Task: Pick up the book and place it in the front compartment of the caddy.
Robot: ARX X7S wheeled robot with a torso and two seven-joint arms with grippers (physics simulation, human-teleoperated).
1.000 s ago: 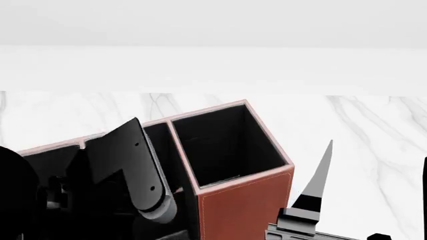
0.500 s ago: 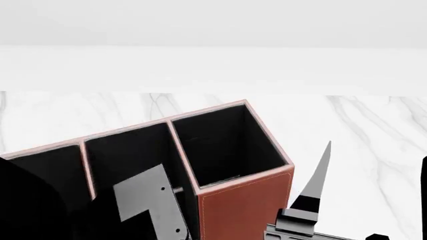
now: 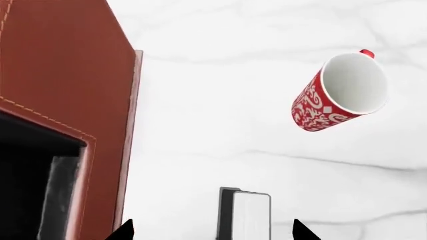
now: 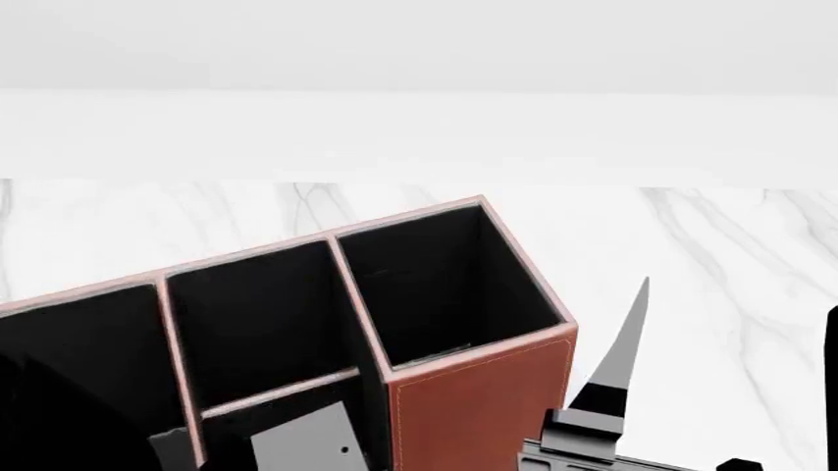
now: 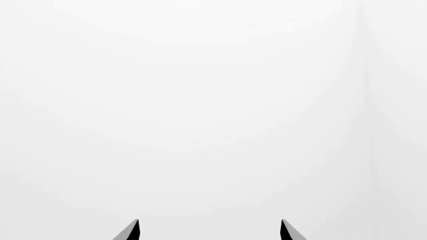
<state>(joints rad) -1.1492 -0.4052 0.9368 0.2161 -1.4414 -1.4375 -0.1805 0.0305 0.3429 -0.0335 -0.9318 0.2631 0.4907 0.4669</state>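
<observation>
The left gripper [image 3: 212, 232], jaws spread, is hanging just above the thin black book [image 3: 244, 214] standing on white marble [image 3: 220, 125], beside the reddish-brown leather-look caddy [image 3: 63, 70]. Drifting sideways risks toppling the book. Beyond, a red patterned mug [image 3: 339, 92] is sitting. The right gripper [image 5: 208, 231] is idling spread.

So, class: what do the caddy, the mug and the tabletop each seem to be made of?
Caddy: reddish-brown leather look, matte, with pale stitching along the rims; black lining. Mug: probably glazed ceramic, red-and-white pattern, smooth white inside. Tabletop: white marble look with grey veins, polished.
</observation>
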